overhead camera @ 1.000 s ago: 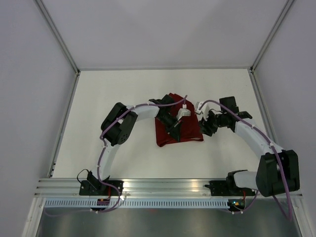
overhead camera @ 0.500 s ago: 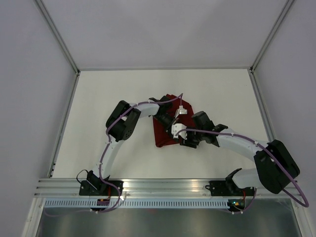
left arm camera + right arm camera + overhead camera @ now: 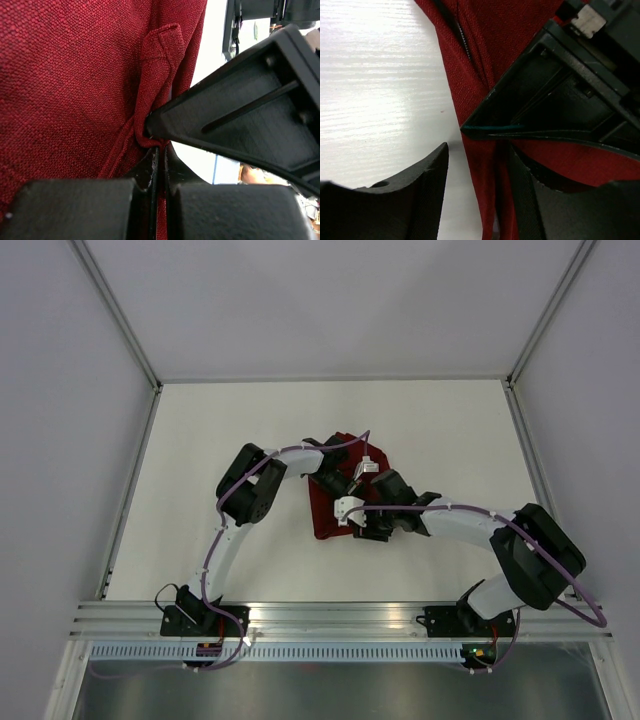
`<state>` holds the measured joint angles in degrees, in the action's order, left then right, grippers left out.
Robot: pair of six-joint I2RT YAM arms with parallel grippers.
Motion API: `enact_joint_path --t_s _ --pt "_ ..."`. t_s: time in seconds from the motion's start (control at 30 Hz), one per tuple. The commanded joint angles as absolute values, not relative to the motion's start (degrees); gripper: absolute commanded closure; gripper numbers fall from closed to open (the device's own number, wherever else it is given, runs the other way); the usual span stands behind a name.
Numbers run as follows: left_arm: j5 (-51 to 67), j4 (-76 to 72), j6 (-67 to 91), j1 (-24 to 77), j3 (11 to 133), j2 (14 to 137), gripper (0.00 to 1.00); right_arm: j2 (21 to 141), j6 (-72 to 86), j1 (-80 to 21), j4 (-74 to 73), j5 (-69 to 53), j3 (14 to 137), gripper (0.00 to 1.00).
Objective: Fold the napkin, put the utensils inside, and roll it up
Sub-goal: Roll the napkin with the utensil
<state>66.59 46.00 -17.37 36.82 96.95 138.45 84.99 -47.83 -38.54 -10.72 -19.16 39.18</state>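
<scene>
The dark red napkin [image 3: 322, 512] lies folded mid-table, mostly under both arms. My left gripper [image 3: 347, 488] is shut on a pinched fold of the napkin [image 3: 75, 75], its tips [image 3: 160, 147] clamped on the cloth. My right gripper [image 3: 355, 523] is open at the napkin's near edge. In the right wrist view its fingers [image 3: 420, 185] straddle the cloth's edge [image 3: 485, 165] without closing, right below the left gripper's tips. The knife does not show plainly. A thin dark toothed strip [image 3: 462, 40] peeks from a fold; I cannot tell what it is.
The white table [image 3: 230, 430] extends around the napkin, with grey walls on three sides and a metal rail [image 3: 330, 618] along the near edge. The two grippers are crowded close together over the cloth.
My right arm has swung left from beside the napkin's right edge to its near edge, next to the left gripper. The left gripper has stayed shut on the cloth.
</scene>
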Motion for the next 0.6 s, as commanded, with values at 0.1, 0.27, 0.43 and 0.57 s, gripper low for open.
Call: enact_joint_path --t_s 0.1,0.27,0.43,0.57 --pt "61.08 48.16 -19.16 37.0 97.82 141.59 0.98 88.06 -48.16 -39.02 -10.19 -18.46 42.8 0.48" --pt "61.35 48.69 -19.51 37.0 97.74 141.77 0.98 91.22 -49.22 -39.02 -15.99 -20.47 46.22 0.62" --pt "61.26 48.87 -19.6 36.39 97.73 141.15 0.94 94.21 -50.45 -38.59 -24.5 -23.11 49.48 0.79" --pt "61.43 47.82 -18.73 35.69 97.47 139.75 0.82 97.89 -51.33 -36.48 -30.75 -27.33 54.12 0.85"
